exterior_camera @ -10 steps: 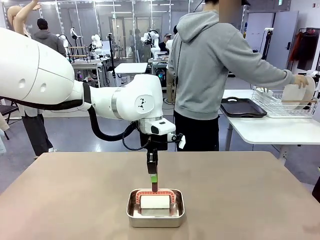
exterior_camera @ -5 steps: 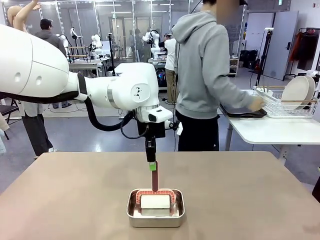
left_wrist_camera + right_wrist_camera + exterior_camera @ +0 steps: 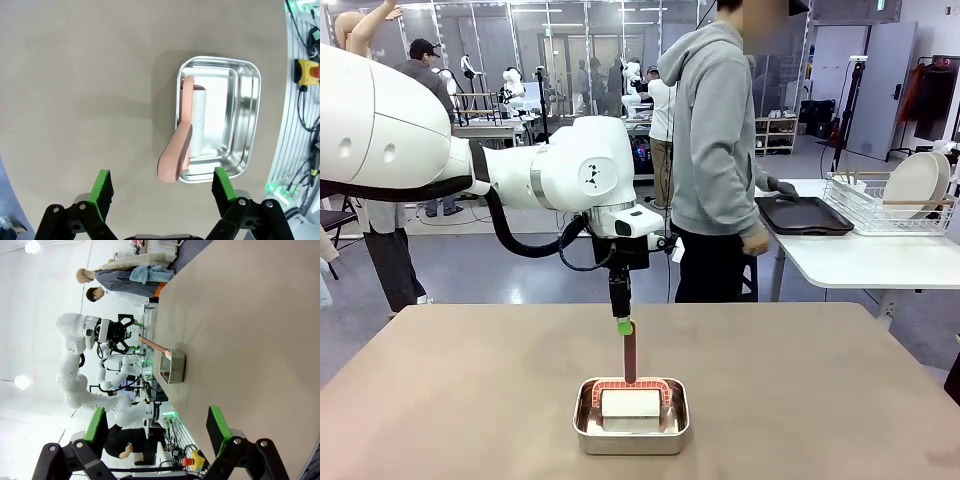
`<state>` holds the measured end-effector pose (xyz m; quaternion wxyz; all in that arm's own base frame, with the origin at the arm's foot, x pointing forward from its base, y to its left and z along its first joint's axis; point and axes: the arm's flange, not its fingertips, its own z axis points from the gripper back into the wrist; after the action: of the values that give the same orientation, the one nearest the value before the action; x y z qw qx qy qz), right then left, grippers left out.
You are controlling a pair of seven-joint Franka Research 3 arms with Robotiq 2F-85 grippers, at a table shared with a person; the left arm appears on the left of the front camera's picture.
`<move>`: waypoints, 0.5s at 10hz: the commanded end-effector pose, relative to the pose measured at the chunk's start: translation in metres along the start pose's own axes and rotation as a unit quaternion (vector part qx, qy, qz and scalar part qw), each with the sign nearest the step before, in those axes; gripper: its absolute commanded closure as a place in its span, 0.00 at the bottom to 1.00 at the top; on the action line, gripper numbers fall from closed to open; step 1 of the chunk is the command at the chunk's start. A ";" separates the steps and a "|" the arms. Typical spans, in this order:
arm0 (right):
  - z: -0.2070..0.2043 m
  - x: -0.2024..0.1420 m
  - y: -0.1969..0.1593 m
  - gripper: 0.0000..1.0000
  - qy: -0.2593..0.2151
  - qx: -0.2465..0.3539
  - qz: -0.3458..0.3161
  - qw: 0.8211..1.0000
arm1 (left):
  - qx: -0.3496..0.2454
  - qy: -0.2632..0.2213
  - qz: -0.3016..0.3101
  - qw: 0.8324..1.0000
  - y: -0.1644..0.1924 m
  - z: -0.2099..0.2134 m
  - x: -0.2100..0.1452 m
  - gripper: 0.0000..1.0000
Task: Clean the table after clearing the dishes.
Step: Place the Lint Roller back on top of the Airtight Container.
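The brownish table [image 3: 460, 400] carries a small steel pan [image 3: 631, 430] near its front middle. In the pan lies a white roller [image 3: 201, 120] whose pinkish-brown handle [image 3: 630, 358] stands up out of it. My left gripper [image 3: 624, 322] hangs just above the handle's top, open, its green pads [image 3: 102, 187] wide apart on either side of the handle end [image 3: 170, 167] without touching it. My right gripper [image 3: 156, 426] is open and holds nothing, looking along the table [image 3: 250, 315] at the pan [image 3: 172, 368]. A white plate [image 3: 912, 183] stands in a wire rack.
A person [image 3: 715, 150] stands at the table's far side, turned to a white side table [image 3: 860, 260] with a dark tray [image 3: 802, 215] and the wire rack [image 3: 880, 210]. Bare tabletop surrounds the pan.
My left gripper has opened off the roller handle and risen a little. The person has left the plate in the rack and turned towards the dark tray.
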<state>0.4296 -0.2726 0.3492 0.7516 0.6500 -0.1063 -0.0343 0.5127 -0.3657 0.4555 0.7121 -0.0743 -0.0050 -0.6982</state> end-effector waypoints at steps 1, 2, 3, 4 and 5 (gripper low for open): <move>-0.001 -0.001 0.005 0.00 0.001 0.002 0.004 1.000 | -0.001 0.001 0.015 1.000 -0.016 0.004 -0.008 0.00; -0.001 -0.001 0.005 0.00 0.001 0.002 0.004 1.000 | 0.000 0.000 0.000 1.000 0.000 0.000 0.000 0.00; -0.001 -0.001 0.005 0.00 0.001 0.002 0.004 1.000 | 0.000 0.000 0.000 1.000 0.000 0.000 0.000 0.00; -0.001 -0.001 0.005 0.00 0.001 0.002 0.004 1.000 | 0.000 0.000 0.000 1.000 0.000 0.000 0.000 0.00; -0.001 -0.001 0.005 0.00 0.001 0.002 0.004 1.000 | 0.000 0.000 0.000 1.000 0.000 0.000 0.000 0.00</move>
<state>0.4296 -0.2726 0.3493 0.7516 0.6500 -0.1063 -0.0343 0.5129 -0.3663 0.4542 0.7143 -0.0747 -0.0041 -0.6959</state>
